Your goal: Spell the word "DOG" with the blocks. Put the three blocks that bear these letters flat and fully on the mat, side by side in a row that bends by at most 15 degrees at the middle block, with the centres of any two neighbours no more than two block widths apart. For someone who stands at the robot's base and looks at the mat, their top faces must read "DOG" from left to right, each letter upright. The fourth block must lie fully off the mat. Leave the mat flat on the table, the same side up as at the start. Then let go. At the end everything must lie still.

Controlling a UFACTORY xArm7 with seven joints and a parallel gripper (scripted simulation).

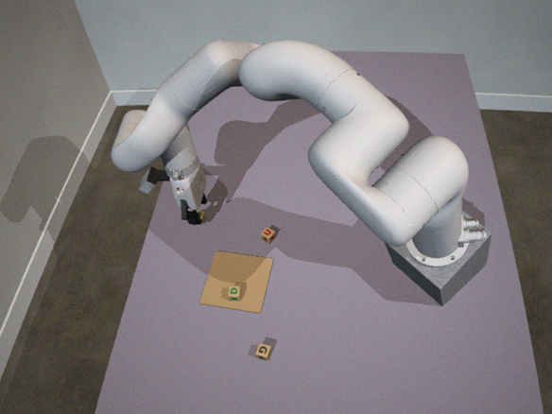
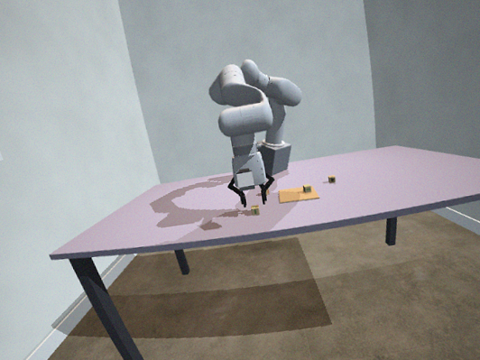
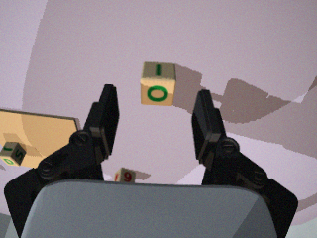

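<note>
Lilac tabletop [image 1: 334,328] [image 2: 375,194] [image 3: 149,20] supported the O block [image 1: 202,216] [image 2: 255,210] [image 3: 158,94], below the spread, unloaded claw [image 1: 194,213] [image 2: 254,202] [image 3: 156,101]. Pickup approach appeared underway; next move required centred descent, then closure.

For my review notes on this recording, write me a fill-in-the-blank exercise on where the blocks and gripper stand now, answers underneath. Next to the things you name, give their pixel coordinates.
1. The D block [image 1: 234,292] [image 2: 306,189] [image 3: 12,154] rests on the ____.
2. The gripper [image 1: 198,210] [image 2: 254,203] [image 3: 156,101] is open, and the block ahead of its fingers shows the green letter ____ on top.
3. The U block [image 1: 267,234] [image 3: 125,176] bears its letter in the colour ____.
4. The block off the mat with a black letter on top reads ____.

Missing words: mat; O; red; G
</note>
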